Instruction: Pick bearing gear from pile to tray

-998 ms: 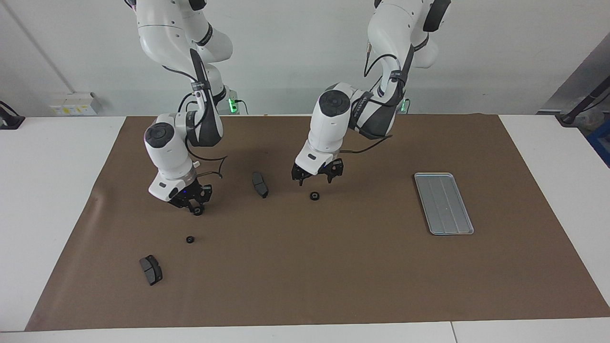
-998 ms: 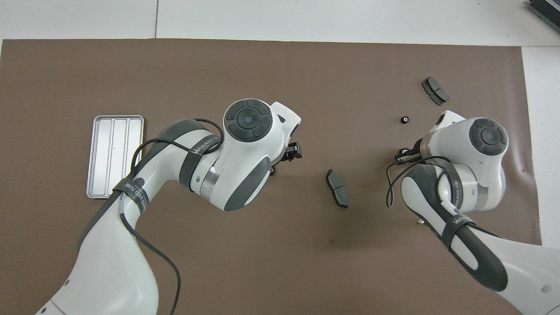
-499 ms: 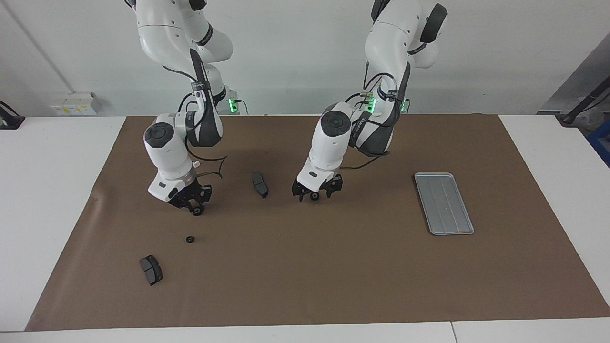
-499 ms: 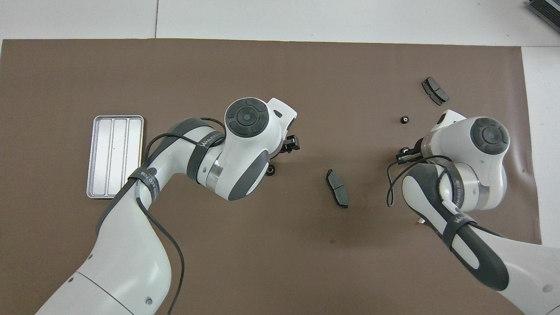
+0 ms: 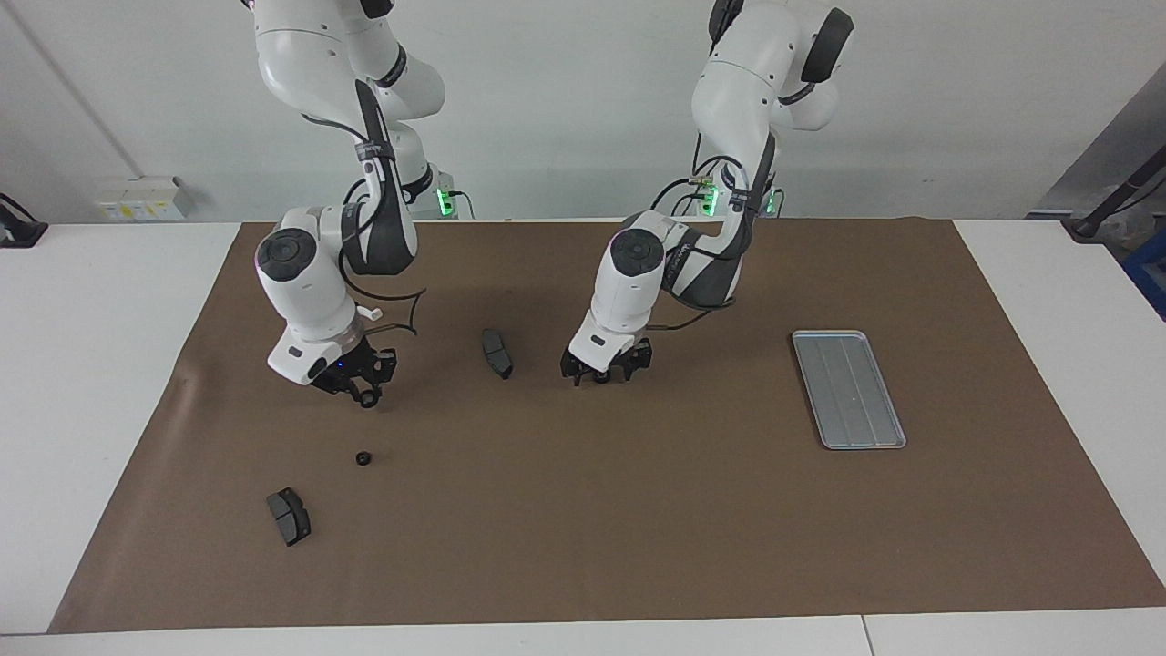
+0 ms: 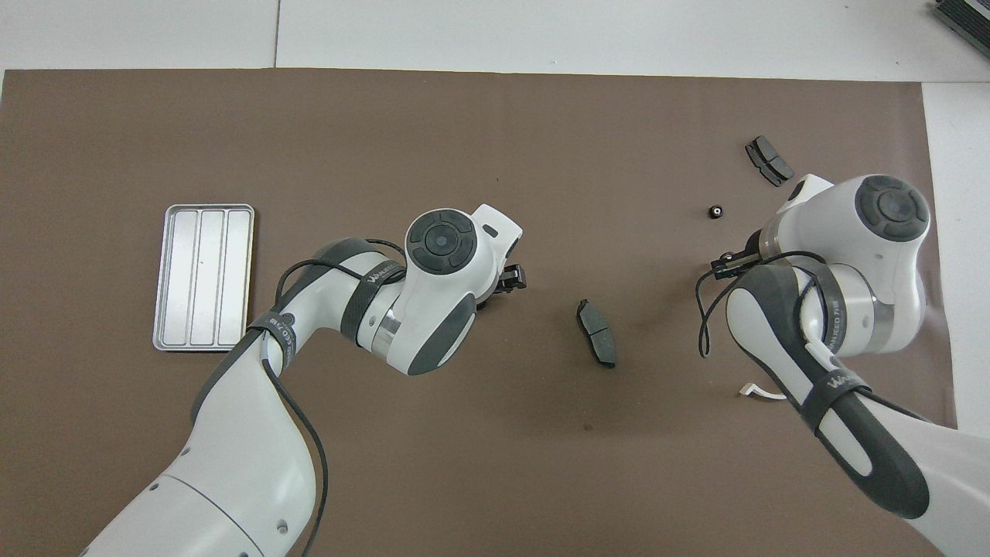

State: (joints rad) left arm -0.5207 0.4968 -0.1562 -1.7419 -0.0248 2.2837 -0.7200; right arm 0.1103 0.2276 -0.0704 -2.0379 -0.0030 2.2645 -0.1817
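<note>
The pile is scattered over the brown mat. My left gripper (image 5: 602, 373) is down at the mat, open, with a small black gear (image 5: 601, 376) between its fingers. In the overhead view only its tip (image 6: 506, 280) shows under the wrist. My right gripper (image 5: 368, 394) is shut on another black gear (image 5: 369, 399) and holds it just above the mat. A third gear (image 5: 363, 458) (image 6: 716, 210) lies loose on the mat. The silver grooved tray (image 5: 848, 389) (image 6: 203, 276) lies at the left arm's end and holds nothing.
One dark grey pad (image 5: 497, 353) (image 6: 597, 343) lies between the two grippers. Another pad (image 5: 289, 516) (image 6: 768, 160) lies farther from the robots than the loose gear. A white bracket (image 6: 762, 392) lies by the right arm.
My left gripper has come down from above the mat to straddle the gear. My right gripper has risen a little and shifted toward the right arm's end, still holding its gear.
</note>
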